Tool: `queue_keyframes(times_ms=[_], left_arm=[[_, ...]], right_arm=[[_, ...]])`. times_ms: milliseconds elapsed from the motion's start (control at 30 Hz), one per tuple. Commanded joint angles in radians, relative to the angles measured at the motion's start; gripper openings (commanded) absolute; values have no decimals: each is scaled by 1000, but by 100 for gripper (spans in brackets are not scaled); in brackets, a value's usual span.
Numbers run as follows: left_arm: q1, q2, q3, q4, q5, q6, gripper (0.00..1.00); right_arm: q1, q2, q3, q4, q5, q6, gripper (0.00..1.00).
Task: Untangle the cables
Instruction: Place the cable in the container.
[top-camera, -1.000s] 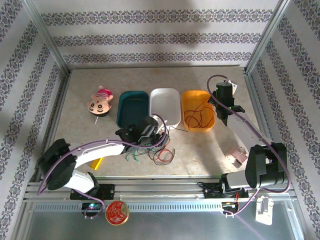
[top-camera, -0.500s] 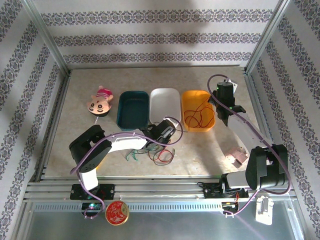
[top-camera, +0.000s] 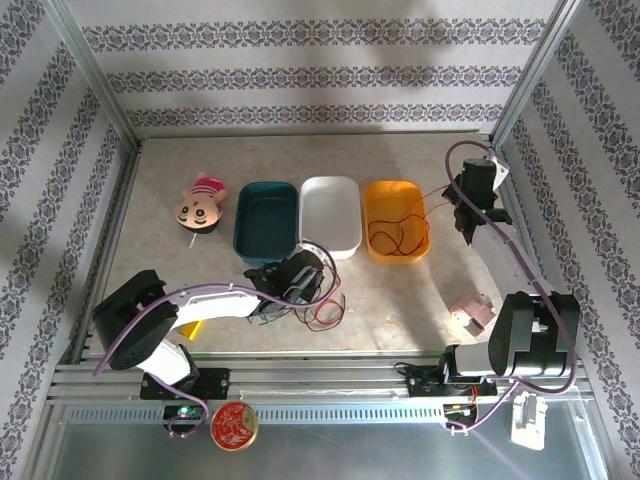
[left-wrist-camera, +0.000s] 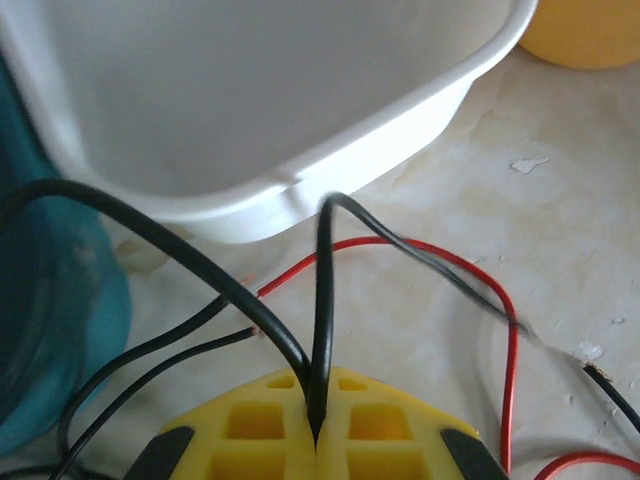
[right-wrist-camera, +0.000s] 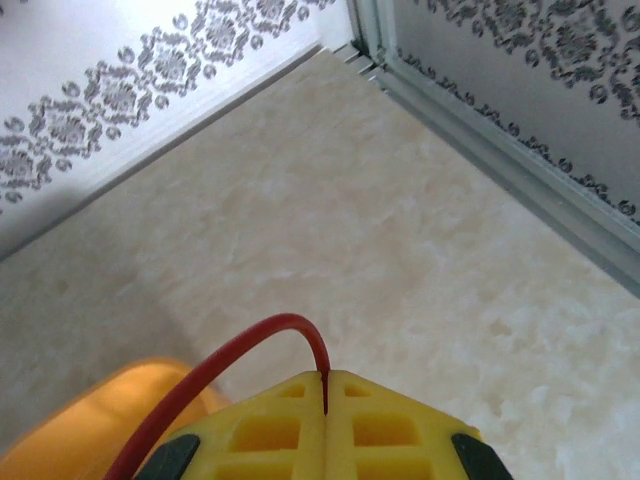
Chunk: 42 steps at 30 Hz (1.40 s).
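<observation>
Black thin wire (left-wrist-camera: 322, 300) sits pinched in our left gripper (left-wrist-camera: 318, 437), a white plastic tub (left-wrist-camera: 260, 110) just ahead; our right gripper (right-wrist-camera: 326, 400) clamps a thin red wire (right-wrist-camera: 262, 333), orange plastic tub (right-wrist-camera: 95, 420) beside.

1 teal bin (top-camera: 241, 216), 1 white bin (top-camera: 330, 183), 1 orange bin (top-camera: 394, 185); 1 plush toy (top-camera: 198, 205); cables (top-camera: 324, 316), no. unclear.

top: overhead, far | wrists: close, low | shared: white tub (top-camera: 330, 205)

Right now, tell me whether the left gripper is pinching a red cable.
No: the left gripper is shut on a black cable, while the red cable runs past it unheld.
</observation>
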Motion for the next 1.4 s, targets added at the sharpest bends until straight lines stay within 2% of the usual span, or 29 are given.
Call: queue_keyframes(times_ms=[0, 100, 233, 333, 533, 800, 1033, 1067, 1100, 1133, 1200, 1267, 1367], left_arm=[[-13, -47, -43, 36, -62, -51, 0], [-13, -67, -66, 55, -60, -53, 0], [-14, -52, -44, 100, 23, -14, 0], [-23, -15, 8, 105, 114, 34, 0], [-71, 77, 119, 73, 180, 128, 0], [-76, 150, 181, 145, 172, 109, 0], [-78, 164, 199, 149, 162, 109, 0], [-78, 164, 200, 144, 161, 109, 0], [-78, 164, 199, 142, 160, 107, 0], [-78, 164, 199, 140, 159, 106, 0], [-78, 162, 195, 140, 158, 103, 0], [-78, 158, 190, 144, 157, 101, 0], [-78, 153, 189, 146, 149, 99, 0]], right_arm=[[-20, -11, 28, -1, -23, 30, 0], [-23, -11, 18, 6, -40, 28, 0], [-15, -1, 13, 25, -104, 36, 0], [24, 20, 30, 23, -111, 18, 0], [100, 108, 67, 19, -157, 11, 0], [134, 285, 117, -29, -173, 70, 0], [189, 352, 137, -81, -161, 37, 0], [194, 352, 138, -84, -161, 30, 2], [201, 351, 138, -87, -157, 23, 12], [206, 349, 141, -89, -152, 16, 28], [213, 338, 146, -101, -127, 9, 46], [217, 317, 146, -100, -100, -2, 53], [217, 273, 149, -102, -59, -23, 56]])
